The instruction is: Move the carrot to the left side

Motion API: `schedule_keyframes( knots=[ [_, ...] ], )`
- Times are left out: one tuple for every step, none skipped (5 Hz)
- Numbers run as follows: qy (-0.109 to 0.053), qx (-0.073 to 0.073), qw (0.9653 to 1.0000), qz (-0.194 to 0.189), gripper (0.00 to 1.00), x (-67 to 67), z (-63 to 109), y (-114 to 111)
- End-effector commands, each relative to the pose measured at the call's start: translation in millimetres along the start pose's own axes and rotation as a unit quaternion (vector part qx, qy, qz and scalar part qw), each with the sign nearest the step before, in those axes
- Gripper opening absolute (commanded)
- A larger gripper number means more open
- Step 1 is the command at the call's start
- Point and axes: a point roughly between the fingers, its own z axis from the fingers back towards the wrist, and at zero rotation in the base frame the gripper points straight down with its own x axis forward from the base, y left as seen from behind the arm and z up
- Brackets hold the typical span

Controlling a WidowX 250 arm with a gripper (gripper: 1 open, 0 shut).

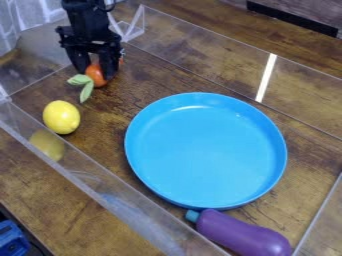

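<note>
The small orange carrot [94,76] with its light green leafy top [82,84] lies on the wooden table at the upper left. My black gripper [92,66] points down right over it, its fingers closed around the carrot's orange body. Most of the carrot's far end is hidden behind the fingers. The leaves stick out toward the lower left, free of the gripper.
A yellow lemon [60,116] sits just in front of the carrot. A large blue plate [206,149] fills the middle of the table. A purple eggplant [242,235] lies at the bottom right. Clear plastic walls [80,170] border the table.
</note>
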Motion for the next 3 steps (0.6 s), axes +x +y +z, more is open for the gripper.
schedule_keyframes(
  knots=[
    [-0.059, 0.014, 0.9982, -0.004, 0.00, 19.7, 42.3, 4.9],
    [-0.058, 0.013, 0.9982, -0.006, 0.00, 19.4, 44.5, 4.8],
    [-0.057, 0.012, 0.9983, -0.008, 0.00, 19.2, 46.6, 4.5]
  ],
)
